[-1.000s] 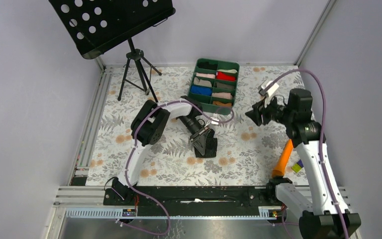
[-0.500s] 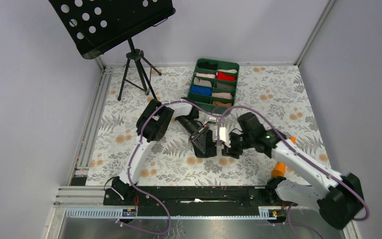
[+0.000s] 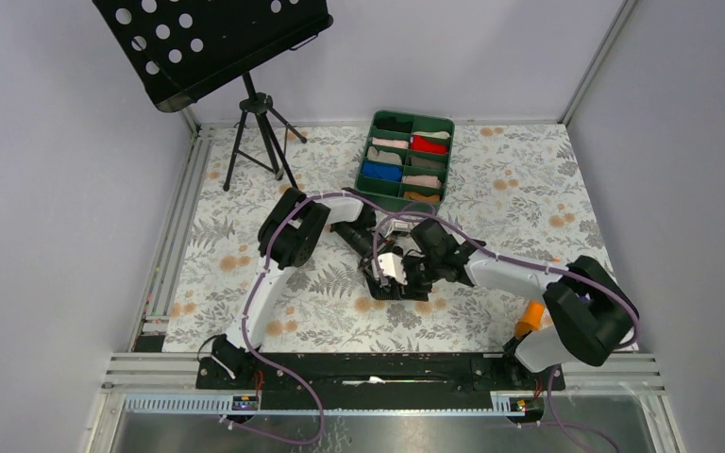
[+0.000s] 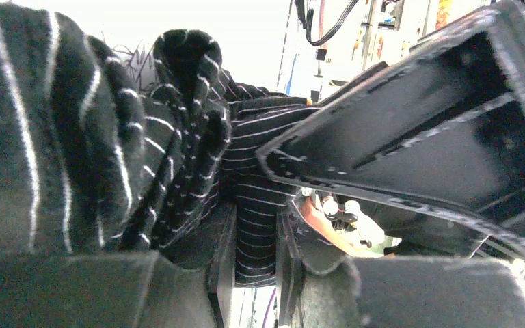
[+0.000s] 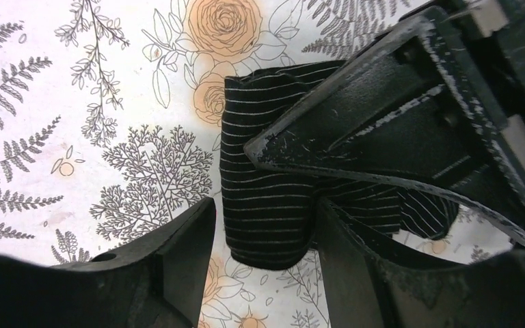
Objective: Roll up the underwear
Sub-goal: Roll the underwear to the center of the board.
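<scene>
The underwear (image 3: 395,281) is a black, finely striped bundle on the floral table cover. My left gripper (image 3: 381,261) is shut on it; in the left wrist view (image 4: 256,270) a fold of the striped fabric (image 4: 75,137) is pinched between the fingers. My right gripper (image 3: 405,271) is open, right beside the left one. In the right wrist view (image 5: 265,229) its jaws stand on either side of the near end of the underwear (image 5: 266,184), not closed on it. One left finger (image 5: 383,123) lies across the fabric. No orange tag shows.
A green divided tray (image 3: 448,156) with small cloth rolls stands at the back. A black music stand (image 3: 212,38) on a tripod (image 3: 260,132) stands at the back left. An orange object (image 3: 536,307) lies near the right arm's base.
My right arm has swung in from the right side of the table to the underwear, its open gripper now at the bundle. My left gripper has stayed shut on the fabric.
</scene>
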